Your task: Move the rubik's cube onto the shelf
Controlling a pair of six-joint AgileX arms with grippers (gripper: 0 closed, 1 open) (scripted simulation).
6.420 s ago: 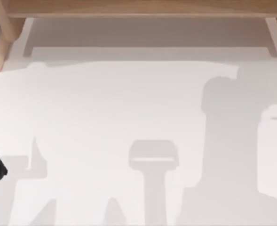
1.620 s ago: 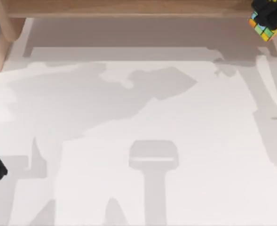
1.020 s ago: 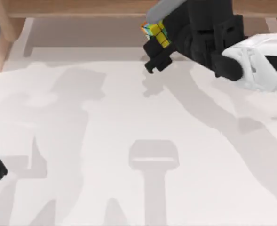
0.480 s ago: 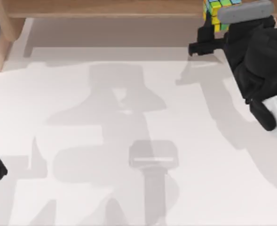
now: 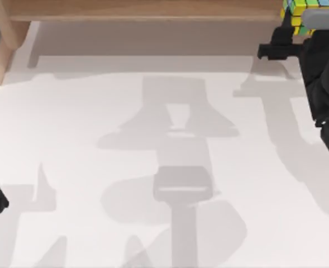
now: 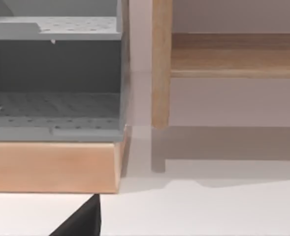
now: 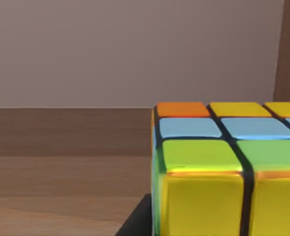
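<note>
In the top view's upper right corner, the rubik's cube (image 5: pixel 296 12) is cut by the frame's top edge and partly covered by the right gripper (image 5: pixel 290 34), whose finger spacing cannot be made out. The shelf (image 5: pixel 153 10) runs off the top edge.

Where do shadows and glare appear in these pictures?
Top view: broad soft arm shadows cross the table. Left wrist view: the shelf shades the floor below it. Right wrist view: a bright glint on the cube's green and yellow faces.
</note>
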